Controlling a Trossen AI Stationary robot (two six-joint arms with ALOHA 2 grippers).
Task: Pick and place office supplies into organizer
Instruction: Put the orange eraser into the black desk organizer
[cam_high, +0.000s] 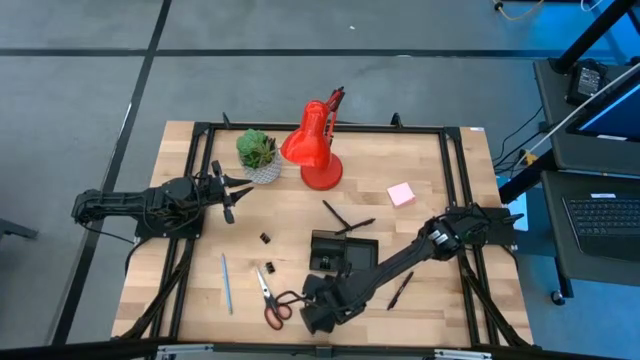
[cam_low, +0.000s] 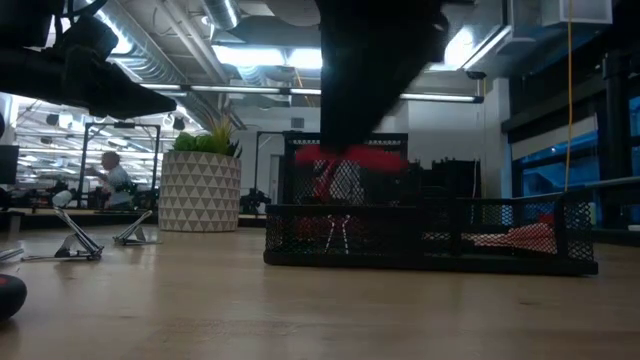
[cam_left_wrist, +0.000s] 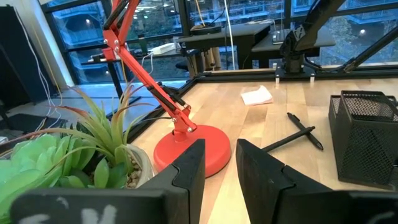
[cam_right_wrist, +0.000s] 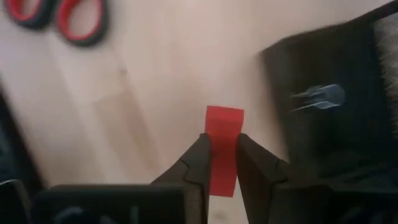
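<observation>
My right gripper is shut on a tiny red block, over the wood between the red-handled scissors and the black mesh organizer. A black clip lies inside the organizer. My left gripper is open and holds nothing, near the potted plant at the table's left. On the table lie a thin blue pen, black pens, small black clips and a pink sticky-note pad. My right gripper pinches the red block between its two fingers, one on each long side. The block's far end sticks out past the fingertips. The bare wood of the table shows beyond it.
The red desk lamp and the plant stand at the far middle of the table. A black metal frame runs around the work area. In the low view the organizer stands ahead, with two clips to its left.
</observation>
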